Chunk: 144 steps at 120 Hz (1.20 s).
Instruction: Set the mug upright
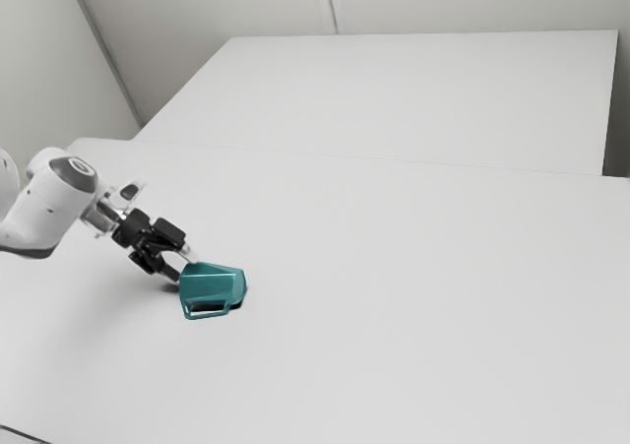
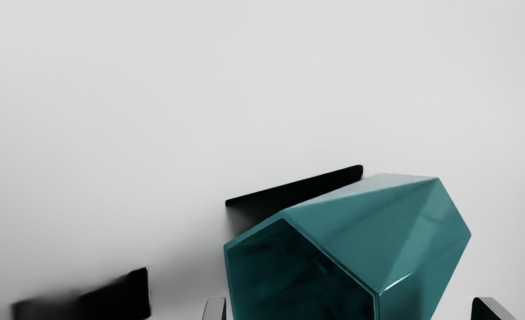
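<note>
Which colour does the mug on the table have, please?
The mug is teal, best seen in the wrist view.

A plain, smooth, pale grey-white table (image 1: pixel 423 306) fills much of the exterior view; a thin seam or edge line crosses it near twelve o'clock. Lying on its side on the table is a teal, faceted mug (image 1: pixel 213 283), toward eight o'clock from the exterior view's centre. Its open mouth faces roughly nine o'clock, its base three o'clock, and its angular handle (image 1: pixel 207 315) points near six o'clock. In the wrist view, a black, shadow-like patch (image 2: pixel 289 191) falls on the table just beside the mug.
</note>
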Tool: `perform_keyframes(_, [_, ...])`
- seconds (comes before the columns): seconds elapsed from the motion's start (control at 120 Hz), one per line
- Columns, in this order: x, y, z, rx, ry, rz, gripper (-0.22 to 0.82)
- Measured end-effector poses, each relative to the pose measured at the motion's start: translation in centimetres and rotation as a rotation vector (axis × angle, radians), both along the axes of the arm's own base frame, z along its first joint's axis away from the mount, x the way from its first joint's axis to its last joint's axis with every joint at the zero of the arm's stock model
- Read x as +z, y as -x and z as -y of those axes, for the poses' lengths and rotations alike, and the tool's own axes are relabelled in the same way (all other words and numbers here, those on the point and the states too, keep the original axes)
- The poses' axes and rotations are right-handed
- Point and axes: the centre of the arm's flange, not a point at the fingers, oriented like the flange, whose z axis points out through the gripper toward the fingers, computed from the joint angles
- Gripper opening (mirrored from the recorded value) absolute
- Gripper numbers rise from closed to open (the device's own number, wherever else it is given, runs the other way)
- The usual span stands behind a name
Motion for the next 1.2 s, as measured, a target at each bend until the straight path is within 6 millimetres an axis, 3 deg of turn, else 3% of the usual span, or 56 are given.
perform_keyframes(0.117, [-1.1,0.2,0.2,-0.002,0.045,0.016,0.60])
perform_keyframes(0.333, [-1.3,-0.3,1.2,-0.017,0.105,0.074,0.59])
perform_keyframes(0.617, [-1.6,-0.1,2.0,-0.024,0.157,0.115,0.22])
perform_keyframes(1.2, [-0.9,-0.2,3.8,-0.061,0.276,0.207,-0.12])
